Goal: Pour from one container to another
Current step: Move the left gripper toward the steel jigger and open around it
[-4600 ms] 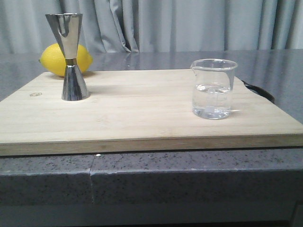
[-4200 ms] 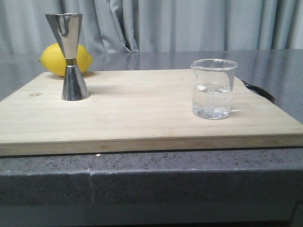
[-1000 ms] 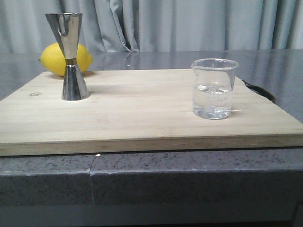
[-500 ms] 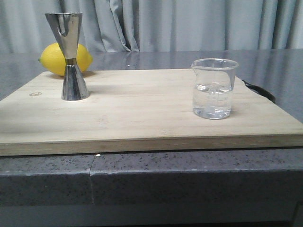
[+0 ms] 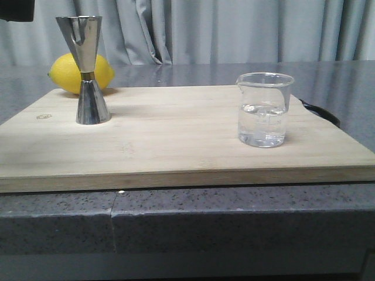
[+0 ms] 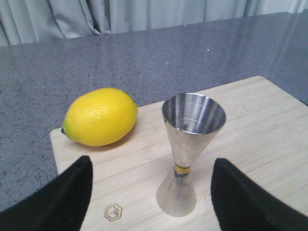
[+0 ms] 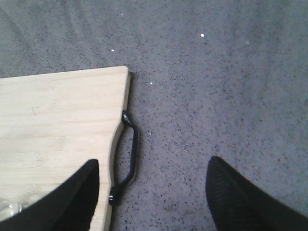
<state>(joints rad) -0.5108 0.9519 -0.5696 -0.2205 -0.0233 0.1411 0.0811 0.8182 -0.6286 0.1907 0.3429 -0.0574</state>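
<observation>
The left tool (image 6: 151,192) hangs spread wide short of the jigger (image 6: 189,149), off to its left and touching nothing; the lemon (image 6: 100,116) lies just behind, at the board's far left corner. The right tool (image 7: 151,192) is likewise released, empty, short of the cutting board's (image 5: 176,140) handle. The beaker (image 5: 263,109), part-filled, stands untouched near the right edge. Nothing is gripped; grasping and pouring both remain.

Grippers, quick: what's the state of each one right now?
Left gripper: open, empty, its fingers short of the jigger, not touching.
Right gripper: open, empty, short of the board's handle.
</observation>
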